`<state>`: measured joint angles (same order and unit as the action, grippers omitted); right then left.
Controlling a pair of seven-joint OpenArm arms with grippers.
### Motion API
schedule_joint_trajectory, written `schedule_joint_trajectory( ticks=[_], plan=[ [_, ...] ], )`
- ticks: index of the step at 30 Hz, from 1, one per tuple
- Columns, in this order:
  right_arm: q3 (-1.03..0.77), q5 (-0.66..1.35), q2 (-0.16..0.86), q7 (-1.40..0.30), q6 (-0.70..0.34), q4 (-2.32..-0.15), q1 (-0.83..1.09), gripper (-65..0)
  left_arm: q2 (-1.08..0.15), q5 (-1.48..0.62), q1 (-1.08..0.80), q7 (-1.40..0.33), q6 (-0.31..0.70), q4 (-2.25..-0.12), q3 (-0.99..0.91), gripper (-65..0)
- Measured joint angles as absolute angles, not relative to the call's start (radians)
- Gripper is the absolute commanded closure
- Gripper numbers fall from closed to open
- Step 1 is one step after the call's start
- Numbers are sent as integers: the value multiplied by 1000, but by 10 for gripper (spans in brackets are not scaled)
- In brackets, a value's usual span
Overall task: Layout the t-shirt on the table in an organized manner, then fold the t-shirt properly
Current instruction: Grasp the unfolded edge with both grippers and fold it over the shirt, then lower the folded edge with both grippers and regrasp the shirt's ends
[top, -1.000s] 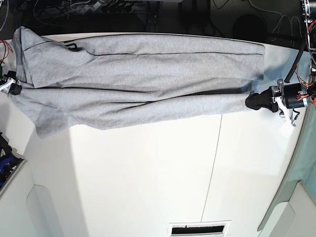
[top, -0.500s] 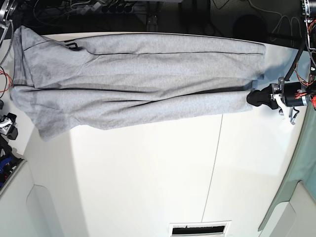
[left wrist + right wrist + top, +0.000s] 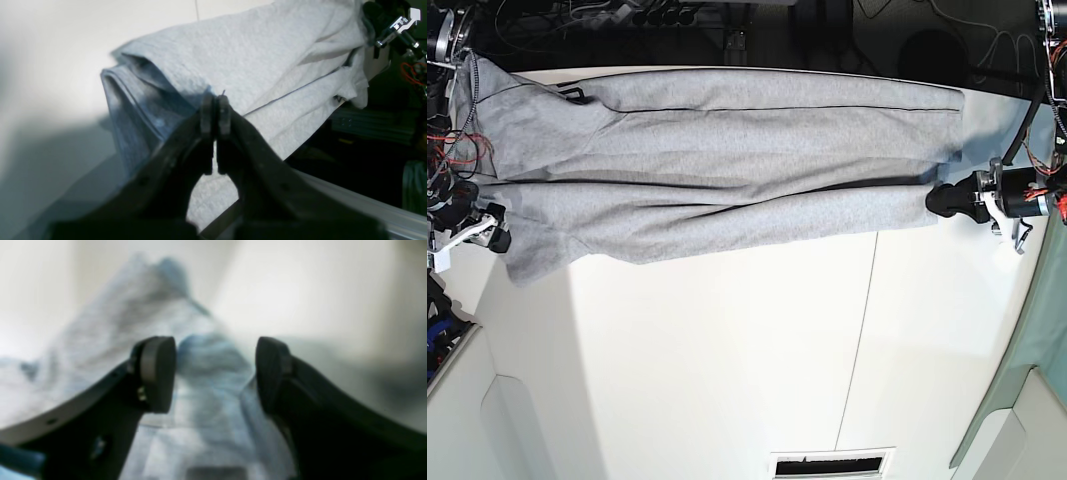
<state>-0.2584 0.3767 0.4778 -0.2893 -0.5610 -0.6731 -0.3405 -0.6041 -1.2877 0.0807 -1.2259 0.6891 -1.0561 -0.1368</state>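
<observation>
Table (image 3: pixel 727 380): near half bare, white. T-shirt (image 3: pixel 717 170): stretched in long band across far half of table, far edge at table's far rim.

Right gripper (image 3: pixel 215 373): jaws apart, nothing held, cloth corner lying between pads; wrist view blurred, contact uncertain.

Left gripper (image 3: pixel 215 113): jaws together at opposite hem; probably pinching thin cloth edge, though pinch itself not visible.

Risks:
- Right closing on bunched layers: crooked fold.
- Left pulling against free end: shirt drags toward left, slides off far rim.
- Thin pinch slips: hem drops.
</observation>
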Motion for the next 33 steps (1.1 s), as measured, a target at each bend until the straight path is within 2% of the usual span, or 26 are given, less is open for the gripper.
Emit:
schedule_joint_trajectory(
  ticks=[3,4,6,10,18,22,25,33],
  plan=[
    [-258,376,476,-311,-570,-696,-335,-372,-604,-1284,81,-1226,690,-1056,-137,0],
    [-257,376,474,-323,-572,-707,-332,-352,-604,-1284,80,-1226,689,-1056,-137,0],
    [-257,376,474,-381,-573,-733,-332,-249,-604,-1284,81,-1226,690,-1056,-137,0],
    [-257,374,476,-466,-573,-785,-332,0,-604,-1284,80,-1226,690,-1056,-137,0],
    [-257,385,476,-482,-573,-875,-329,0,-617,-1338,80,-1253,690,-1059,-137,0],
    [-259,500,479,-585,-572,-999,-302,0,-674,-1351,77,-1293,690,-1096,-136,0],
    [-293,545,482,-666,-570,-1127,-231,0,-735,-1398,56,-1310,690,-1157,-136,0],
    [-483,645,481,-688,-570,-1421,40,0,-814,-1459,-80,-1398,693,-1367,-133,0]
  ],
)
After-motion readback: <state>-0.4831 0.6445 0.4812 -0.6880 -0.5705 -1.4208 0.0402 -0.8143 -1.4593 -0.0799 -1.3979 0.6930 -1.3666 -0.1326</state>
